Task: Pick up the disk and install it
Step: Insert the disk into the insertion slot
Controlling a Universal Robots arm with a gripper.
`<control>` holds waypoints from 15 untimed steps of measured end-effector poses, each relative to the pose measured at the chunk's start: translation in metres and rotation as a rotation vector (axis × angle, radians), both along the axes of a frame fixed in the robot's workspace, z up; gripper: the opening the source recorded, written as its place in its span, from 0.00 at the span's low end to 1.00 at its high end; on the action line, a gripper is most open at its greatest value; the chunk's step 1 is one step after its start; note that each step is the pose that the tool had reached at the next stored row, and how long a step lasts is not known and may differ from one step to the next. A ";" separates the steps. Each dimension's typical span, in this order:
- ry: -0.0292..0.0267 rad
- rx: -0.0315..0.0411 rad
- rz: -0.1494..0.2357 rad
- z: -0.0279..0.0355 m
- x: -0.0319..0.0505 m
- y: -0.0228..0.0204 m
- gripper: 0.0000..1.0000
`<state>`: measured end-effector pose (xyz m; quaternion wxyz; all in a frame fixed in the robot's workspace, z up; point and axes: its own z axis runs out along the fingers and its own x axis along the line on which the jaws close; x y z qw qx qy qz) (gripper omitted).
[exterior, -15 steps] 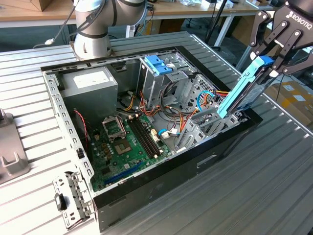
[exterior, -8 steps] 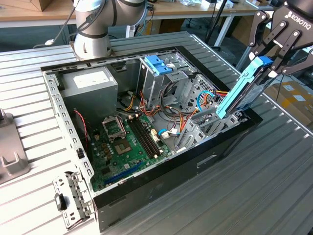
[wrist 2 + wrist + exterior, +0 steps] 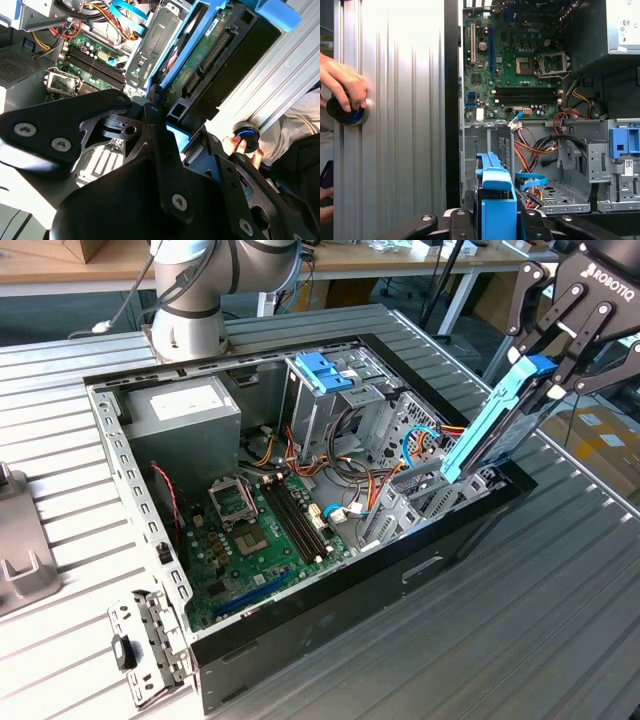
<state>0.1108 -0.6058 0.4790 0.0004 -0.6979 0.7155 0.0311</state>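
The disk [image 3: 492, 430], dark with blue plastic rails, hangs tilted on edge over the open computer case's end at the exterior view's right. My gripper [image 3: 548, 375] is shut on its upper end. The disk's lower end reaches down to the empty grey drive bay [image 3: 415, 498] inside the case; I cannot tell if they touch. In the second wrist view the disk's green circuit-board side [image 3: 212, 57] runs away from the black fingers [image 3: 155, 107]. In the first wrist view its blue rail [image 3: 495, 197] sits between the fingers, above the bay [image 3: 552, 192].
The open black case [image 3: 440, 555] lies on a ribbed metal table [image 3: 520, 640]. Inside are a motherboard [image 3: 265, 530], a grey power supply box [image 3: 185, 410], an upright metal cage with a blue top [image 3: 325, 375] and loose cables [image 3: 370, 485]. A person's hand [image 3: 342, 82] rests on a black knob [image 3: 347, 112].
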 end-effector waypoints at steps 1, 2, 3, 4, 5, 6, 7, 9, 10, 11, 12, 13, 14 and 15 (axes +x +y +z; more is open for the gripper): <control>0.0000 0.0001 0.000 -0.0001 -0.0003 0.0000 0.37; 0.0000 0.0001 0.000 -0.0001 -0.0005 0.0000 0.37; 0.0000 0.0001 0.000 -0.0001 -0.0007 0.0000 0.37; 0.0000 0.0000 0.000 0.0000 -0.0009 0.0000 0.37; 0.0000 0.0000 0.000 -0.0001 -0.0012 0.0000 0.37; 0.0000 0.0001 0.000 -0.0001 -0.0015 0.0000 0.37; 0.0000 0.0001 0.000 -0.0001 -0.0017 0.0000 0.37; 0.0000 0.0000 0.000 -0.0001 -0.0022 0.0000 0.37; 0.0000 0.0000 0.000 -0.0001 -0.0025 0.0000 0.37; 0.0000 0.0000 0.000 -0.0001 -0.0028 0.0000 0.37; 0.0000 0.0000 0.000 -0.0001 -0.0030 0.0000 0.37; 0.0000 0.0000 0.000 -0.0001 -0.0033 0.0000 0.37; 0.0000 0.0001 0.000 -0.0001 -0.0036 0.0000 0.37; 0.0000 0.0000 0.000 -0.0001 -0.0042 0.0000 0.37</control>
